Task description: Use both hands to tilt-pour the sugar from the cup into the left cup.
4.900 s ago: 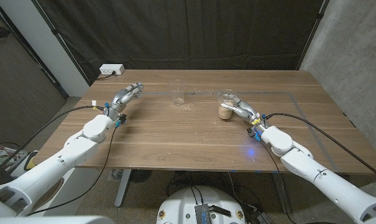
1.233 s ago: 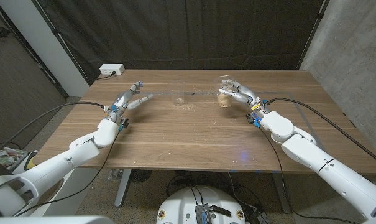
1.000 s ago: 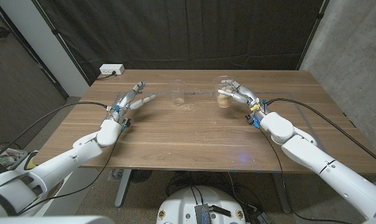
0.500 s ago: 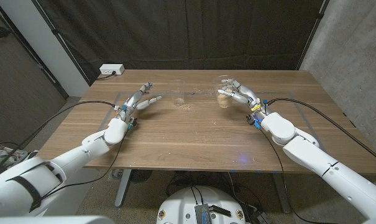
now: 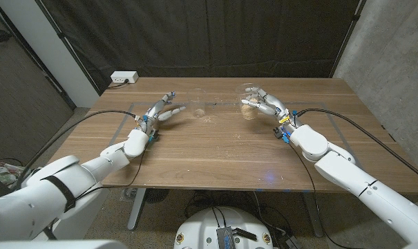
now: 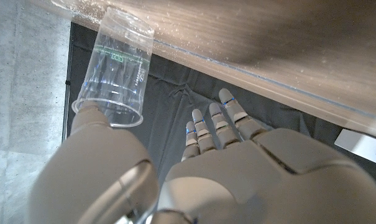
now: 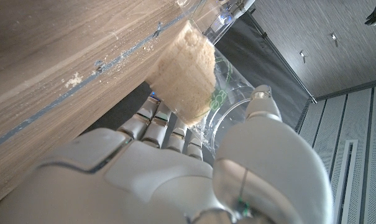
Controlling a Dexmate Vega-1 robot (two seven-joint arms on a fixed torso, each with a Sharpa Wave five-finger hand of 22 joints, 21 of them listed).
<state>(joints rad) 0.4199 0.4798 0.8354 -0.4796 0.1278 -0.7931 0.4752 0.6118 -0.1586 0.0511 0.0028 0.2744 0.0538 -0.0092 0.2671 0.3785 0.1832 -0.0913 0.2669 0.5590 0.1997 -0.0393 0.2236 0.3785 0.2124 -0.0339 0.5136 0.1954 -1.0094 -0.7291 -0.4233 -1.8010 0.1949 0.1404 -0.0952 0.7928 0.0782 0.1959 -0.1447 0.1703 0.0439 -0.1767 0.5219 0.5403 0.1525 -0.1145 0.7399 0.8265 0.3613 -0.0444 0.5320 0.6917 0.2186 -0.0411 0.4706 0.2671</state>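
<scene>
Left hand closes in on the empty cup

The left hand (image 5: 164,108), fingers spread and holding nothing, has slid across the table (image 5: 215,152) to just beside the empty cup (image 5: 198,104). The right hand (image 5: 264,105) still grips the sugar cup (image 5: 249,107), lifted and upright; pouring seems not yet begun.

White rounded arms, black cables, each silver-grey robot hand (image 5: 164,109) blue-accented.

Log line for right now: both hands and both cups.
left hand: open, nearing empty clear cup, not gripping | right hand: holds sugar cup upright | pour: not started
</scene>
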